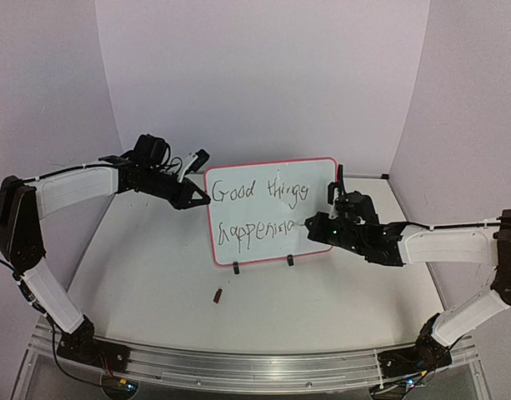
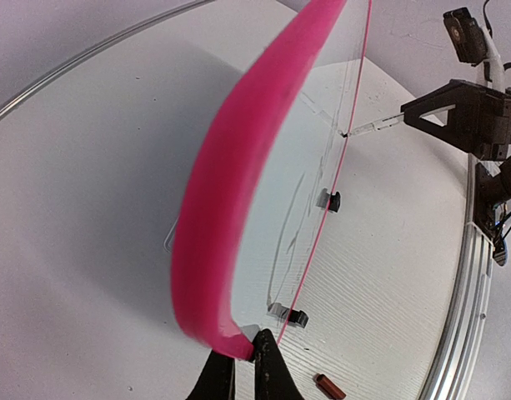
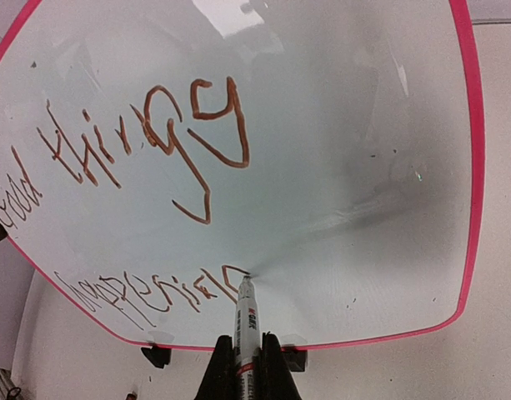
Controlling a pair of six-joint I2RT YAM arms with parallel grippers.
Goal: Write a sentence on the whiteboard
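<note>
A white, faintly grained surface is closed in behind and on both sides by plain pale lilac walls. A ribbed aluminium rail runs along the surface's near edge, and soft, even light leaves only faint shadows on it.

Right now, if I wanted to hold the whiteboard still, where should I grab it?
Grip the pink frame on its left edge, coming in from the left side. The whiteboard stands upright on two small clip feet, so its thin edge slips between jaws, and the sentence on its face stays uncovered. The left gripper holds it exactly there.
</note>
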